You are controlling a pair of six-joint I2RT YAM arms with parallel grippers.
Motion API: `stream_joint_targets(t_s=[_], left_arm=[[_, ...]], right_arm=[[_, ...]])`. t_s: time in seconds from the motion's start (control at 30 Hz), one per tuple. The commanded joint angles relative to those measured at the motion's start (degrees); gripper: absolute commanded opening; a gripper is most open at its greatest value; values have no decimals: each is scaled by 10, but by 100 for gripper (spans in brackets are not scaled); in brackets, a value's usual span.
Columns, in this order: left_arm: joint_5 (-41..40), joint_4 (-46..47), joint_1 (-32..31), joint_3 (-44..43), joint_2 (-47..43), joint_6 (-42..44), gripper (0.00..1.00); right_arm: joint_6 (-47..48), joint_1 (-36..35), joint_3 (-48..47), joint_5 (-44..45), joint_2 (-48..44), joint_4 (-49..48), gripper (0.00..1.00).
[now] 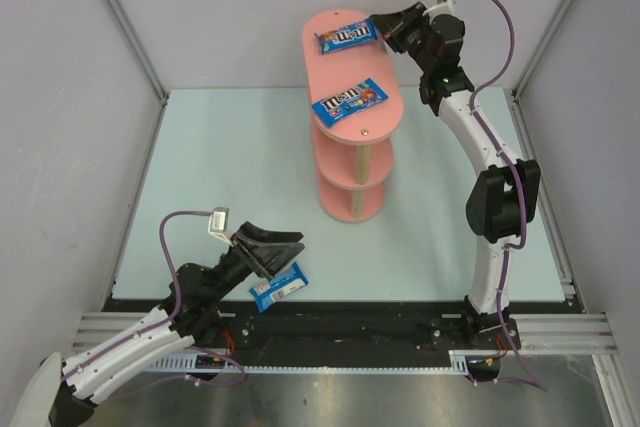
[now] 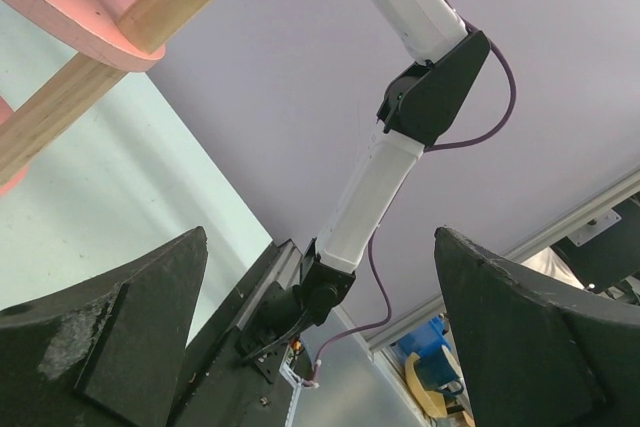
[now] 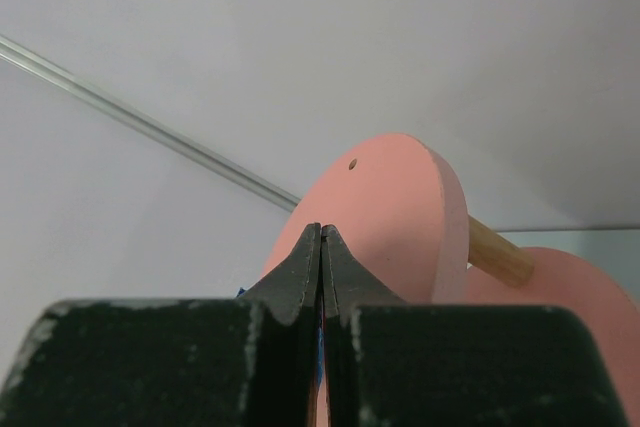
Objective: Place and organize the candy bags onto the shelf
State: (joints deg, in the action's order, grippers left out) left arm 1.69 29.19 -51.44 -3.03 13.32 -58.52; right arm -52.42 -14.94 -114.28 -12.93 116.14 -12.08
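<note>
Since the candy bags (image 1: pixel 349 100) look thin, light and slippery, a short end is best pinched. One blue bag (image 1: pixel 345 39) is held so by the closed right gripper (image 1: pixel 380 32) on the shelf's (image 1: pixel 335 67) far top. The left gripper (image 1: pixel 290 252) is spread wide and empty beside a near bag (image 1: pixel 278 287) on the table (image 1: pixel 200 167).
</note>
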Motion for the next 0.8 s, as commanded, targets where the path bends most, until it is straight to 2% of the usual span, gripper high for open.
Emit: stream_joint_targets(t_s=[0.0,0.07,0.1,0.17,0.2,0.3,0.63,0.77], left_arm=[[-1,2,6,10,-3,-9,100],[-2,3,6,10,-2,-9,100],[-2,3,5,11,-1,-9,100],[-1,7,5,12,-1,-10,100],[-1,8,5,13,1,-10,100],[0,10,5,13,2,-10,100],[-12,-15,6,2,-3,-5,100],[-46,-94,6,-20,-19,10,100]], right_arm=[[2,-1,1,7,-17,-34,0],[2,0,12,4,-21,-45,4],[2,0,18,4,-21,-51,15],[0,1,30,1,-27,-64,26],[1,2,32,1,-28,-66,36],[7,3,34,-1,-30,-66,48],[12,34,64,-5,-59,-80,55],[13,67,114,-9,-98,-84,56]])
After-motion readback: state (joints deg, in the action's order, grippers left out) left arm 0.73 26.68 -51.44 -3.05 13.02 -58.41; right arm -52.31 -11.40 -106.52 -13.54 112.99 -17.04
